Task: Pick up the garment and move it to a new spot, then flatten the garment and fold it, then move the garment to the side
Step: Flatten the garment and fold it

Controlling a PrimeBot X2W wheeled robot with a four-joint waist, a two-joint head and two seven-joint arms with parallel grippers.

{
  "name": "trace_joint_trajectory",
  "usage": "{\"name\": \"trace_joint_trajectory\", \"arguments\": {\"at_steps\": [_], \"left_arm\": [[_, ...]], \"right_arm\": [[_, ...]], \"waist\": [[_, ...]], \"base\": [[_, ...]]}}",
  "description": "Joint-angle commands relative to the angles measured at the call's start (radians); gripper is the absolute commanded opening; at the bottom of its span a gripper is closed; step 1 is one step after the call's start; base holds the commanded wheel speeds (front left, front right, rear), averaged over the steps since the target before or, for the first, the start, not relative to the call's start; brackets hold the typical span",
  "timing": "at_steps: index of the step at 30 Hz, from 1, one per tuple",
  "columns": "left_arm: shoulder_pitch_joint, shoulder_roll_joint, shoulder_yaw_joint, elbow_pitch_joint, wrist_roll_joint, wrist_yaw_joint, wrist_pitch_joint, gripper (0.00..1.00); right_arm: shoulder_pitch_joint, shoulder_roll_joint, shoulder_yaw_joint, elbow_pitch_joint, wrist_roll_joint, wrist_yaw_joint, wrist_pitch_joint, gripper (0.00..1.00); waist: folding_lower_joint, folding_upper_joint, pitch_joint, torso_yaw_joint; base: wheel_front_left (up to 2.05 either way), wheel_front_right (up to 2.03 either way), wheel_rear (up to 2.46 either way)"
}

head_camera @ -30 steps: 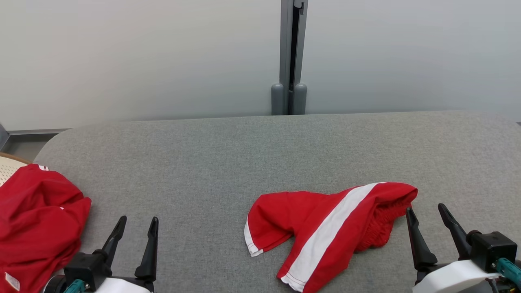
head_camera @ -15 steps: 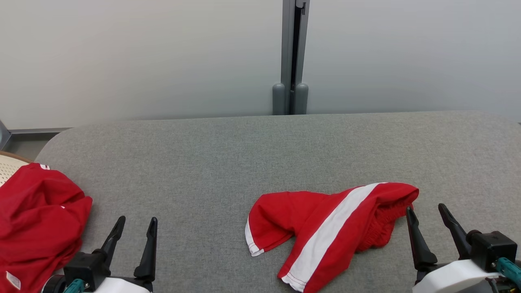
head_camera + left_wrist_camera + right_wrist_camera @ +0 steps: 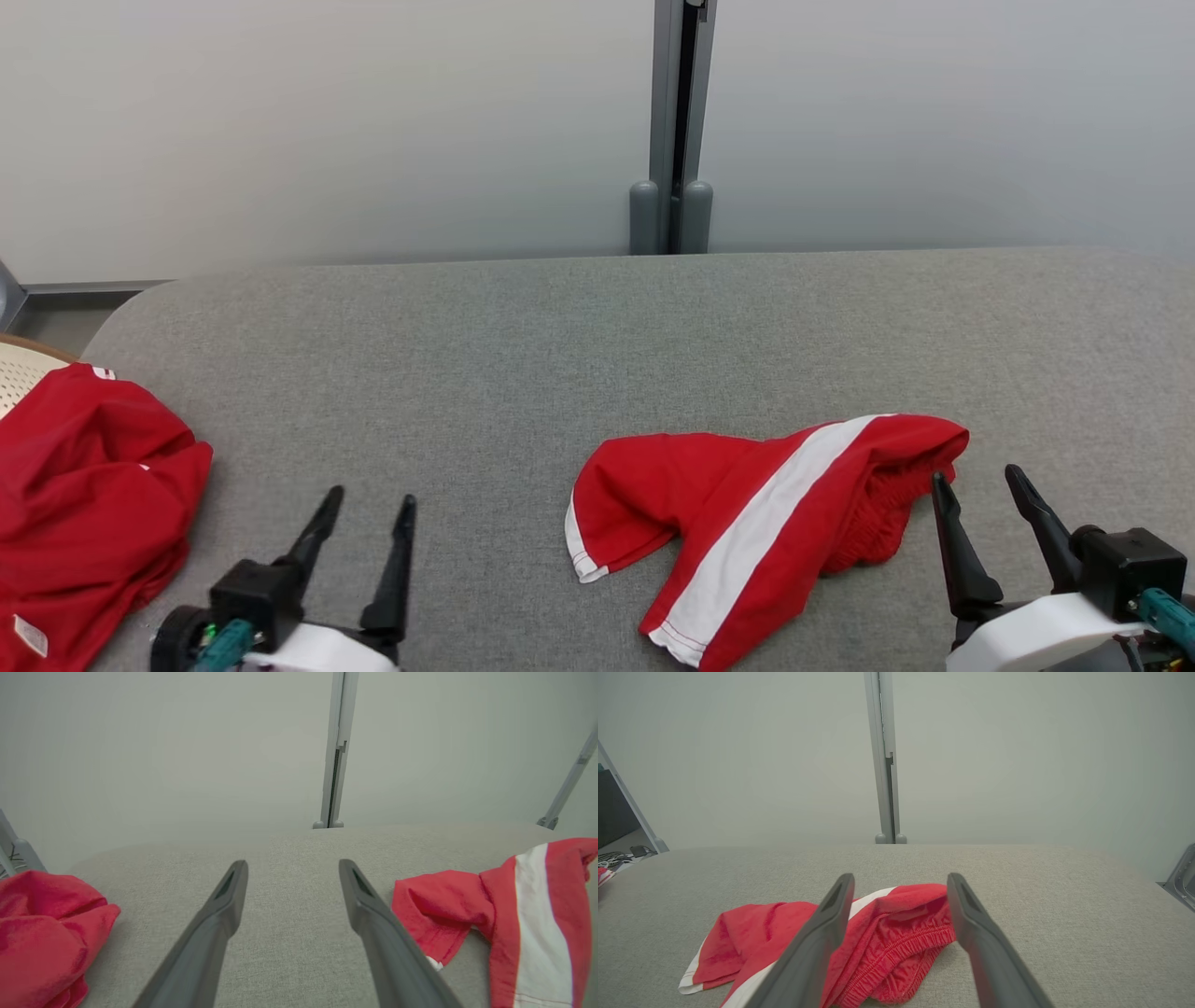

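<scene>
The garment (image 3: pixel 672 485), red shorts with a white side stripe, lies crumpled on the grey padded table (image 3: pixel 560 336), right of centre near the front edge. My right gripper (image 3: pixel 975 476) is open just right of its elastic waistband, close to the cloth; in the right wrist view the garment (image 3: pixel 896 938) lies between and beyond the open right gripper (image 3: pixel 901 876). My left gripper (image 3: pixel 370 497) is open over bare table, well left of the shorts. In the left wrist view the garment (image 3: pixel 444 905) sits to the right of the left gripper (image 3: pixel 293 863).
A second red garment (image 3: pixel 84 485) lies bunched at the table's left edge, also seen as a red heap (image 3: pixel 42 924). A pale perforated object (image 3: pixel 19 369) peeks out behind it. A grey post (image 3: pixel 680 131) stands against the white wall behind the table.
My left gripper has moved to the right, towards the shorts, still open. The right gripper and the shorts have stayed put; the camera shifted slightly.
</scene>
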Motion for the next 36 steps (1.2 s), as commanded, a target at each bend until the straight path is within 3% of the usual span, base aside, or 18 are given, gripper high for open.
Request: {"name": "trace_joint_trajectory", "arguments": {"at_steps": [1, 11, 19, 20, 21, 22, 27, 36], "left_arm": [[-0.026, -0.011, -0.023, -0.005, 0.009, -0.014, 0.013, 1.0], [-0.128, -0.14, -0.238, 0.094, 0.006, -0.126, 0.164, 1.0], [-0.194, -0.189, -0.324, 0.257, -0.033, -0.161, 0.247, 1.0], [-0.201, -0.192, -0.333, 0.278, -0.044, -0.166, 0.261, 0.96], [-0.21, -0.195, -0.342, 0.296, -0.05, -0.166, 0.274, 0.54], [-0.217, -0.197, -0.35, 0.312, -0.058, -0.171, 0.284, 0.0], [-0.24, -0.193, -0.351, 0.353, -0.067, -0.171, 0.266, 0.0], [-0.243, -0.1, -0.241, 0.24, -0.057, -0.073, 0.163, 0.0]], "right_arm": [[-0.006, -0.004, 0.0, -0.005, -0.003, 0.0, 0.003, 1.0], [-0.046, -0.015, 0.01, -0.022, -0.002, 0.0, 0.007, 1.0], [-0.085, -0.018, 0.016, -0.011, 0.006, 0.0, -0.004, 1.0], [-0.088, -0.018, 0.015, -0.01, 0.007, 0.0, -0.005, 1.0], [-0.091, -0.019, 0.013, -0.008, 0.007, 0.0, -0.008, 1.0], [-0.093, -0.019, 0.012, -0.006, 0.008, 0.0, -0.009, 1.0], [-0.101, -0.016, 0.0, 0.001, 0.008, 0.0, -0.019, 1.0], [-0.101, -0.012, -0.031, 0.009, 0.003, 0.0, -0.025, 1.0]], "waist": [[0.0, 0.0, 0.01, -0.001], [0.0, 0.0, 0.108, -0.041], [0.0, 0.0, 0.171, -0.093], [0.0, 0.0, 0.178, -0.099], [0.0, 0.0, 0.184, -0.104], [0.0, 0.0, 0.187, -0.108], [0.0, 0.0, 0.199, -0.114], [0.0, 0.0, 0.186, -0.09]], "base": [[0.0, 0.0, 0.0], [0.0, 0.0, 0.0], [0.0, 0.0, 0.0], [0.0, 0.0, 0.0], [0.0, 0.0, 0.0], [0.0, 0.0, 0.0], [0.0, 0.0, 0.0], [0.0, 0.0, 0.0]]}}
